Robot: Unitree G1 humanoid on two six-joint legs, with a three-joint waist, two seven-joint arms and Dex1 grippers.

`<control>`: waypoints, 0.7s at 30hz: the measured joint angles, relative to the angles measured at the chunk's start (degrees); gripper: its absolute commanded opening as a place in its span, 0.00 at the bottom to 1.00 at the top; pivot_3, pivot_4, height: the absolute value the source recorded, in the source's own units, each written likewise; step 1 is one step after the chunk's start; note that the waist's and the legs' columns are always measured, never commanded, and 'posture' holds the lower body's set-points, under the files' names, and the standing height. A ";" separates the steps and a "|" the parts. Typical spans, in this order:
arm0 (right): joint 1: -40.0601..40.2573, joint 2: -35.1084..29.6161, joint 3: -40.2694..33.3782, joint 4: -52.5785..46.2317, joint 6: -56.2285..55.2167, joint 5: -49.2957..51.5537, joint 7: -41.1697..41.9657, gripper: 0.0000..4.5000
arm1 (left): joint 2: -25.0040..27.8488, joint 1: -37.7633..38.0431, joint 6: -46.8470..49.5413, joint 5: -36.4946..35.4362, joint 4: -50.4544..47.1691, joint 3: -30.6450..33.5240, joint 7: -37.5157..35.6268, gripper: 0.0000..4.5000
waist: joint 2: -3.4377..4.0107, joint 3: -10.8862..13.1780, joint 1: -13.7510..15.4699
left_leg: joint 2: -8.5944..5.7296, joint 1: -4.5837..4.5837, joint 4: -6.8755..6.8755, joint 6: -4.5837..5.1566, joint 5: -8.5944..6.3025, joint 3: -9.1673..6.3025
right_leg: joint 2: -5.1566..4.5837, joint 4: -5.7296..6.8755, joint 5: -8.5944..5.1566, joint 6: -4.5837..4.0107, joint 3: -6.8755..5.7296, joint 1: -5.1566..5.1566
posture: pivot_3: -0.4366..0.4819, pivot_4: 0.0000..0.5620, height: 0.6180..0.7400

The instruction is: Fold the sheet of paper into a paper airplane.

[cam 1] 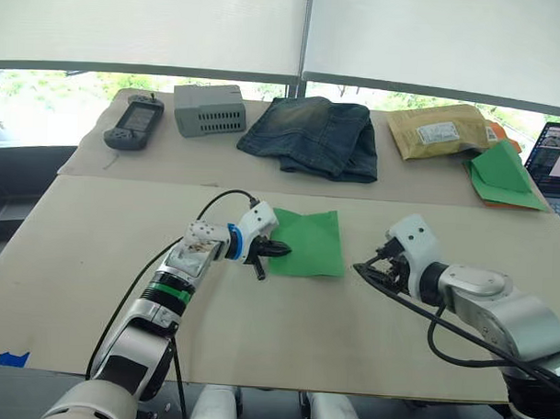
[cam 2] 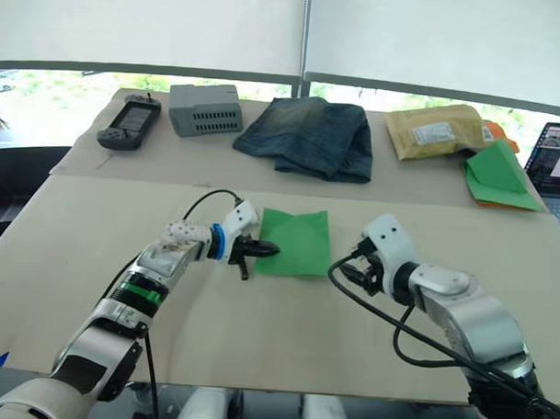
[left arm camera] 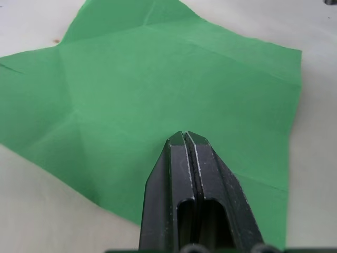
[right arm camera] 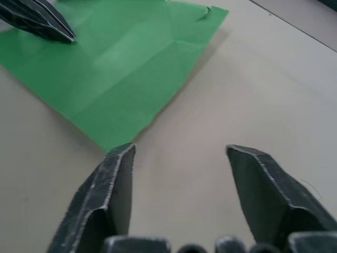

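Observation:
The sheet of paper is bright green and lies flat on the beige table, near its middle, with creases across it. A paper airplane is out of view. My left gripper is shut, its joined fingertips lying over the sheet's left edge with nothing clamped between them. My right gripper is open a short way right of the sheet's near right corner, low over the table. In the right wrist view its fingers stand apart, with the sheet ahead and the left gripper's tip on it.
Along the far table lie a dark handheld console, a grey box, folded jeans, a padded envelope and a green triangular paper stack with an orange edge. A laptop stands at the far right.

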 measured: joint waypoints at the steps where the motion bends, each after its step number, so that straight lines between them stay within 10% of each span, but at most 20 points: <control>1: 0.26 -0.28 0.81 1.16 -1.60 -0.95 0.10 0.35 | 0.05 -0.01 0.00 0.06 0.05 0.00 0.00 0.00 | 0.03 -0.02 -0.09 | 0.00 0.01 0.00 0.00 0.00 0.00 | 0.00 0.00 -0.01 0.02 0.00 0.01 | 0.48 0.27 0.95; 6: 0.32 -0.56 6.84 7.01 -9.28 -6.20 2.10 0.01 | 0.24 -0.63 -0.15 0.75 1.31 -0.26 -0.15 0.00 | 0.07 -0.07 -0.21 | -0.01 0.17 -0.01 0.00 0.00 -0.01 | 0.02 0.01 -0.10 0.13 0.00 0.15 | 0.48 0.27 0.95; 21: 0.55 13.50 3.44 15.08 -13.43 -2.23 4.63 0.01 | 0.83 -0.28 0.09 0.84 1.37 -0.57 0.25 0.00 | 0.07 -0.18 -0.41 | 0.05 0.78 -0.14 0.08 -0.06 -0.02 | 0.04 -0.05 -0.31 0.27 -0.03 0.74 | 0.48 0.27 0.95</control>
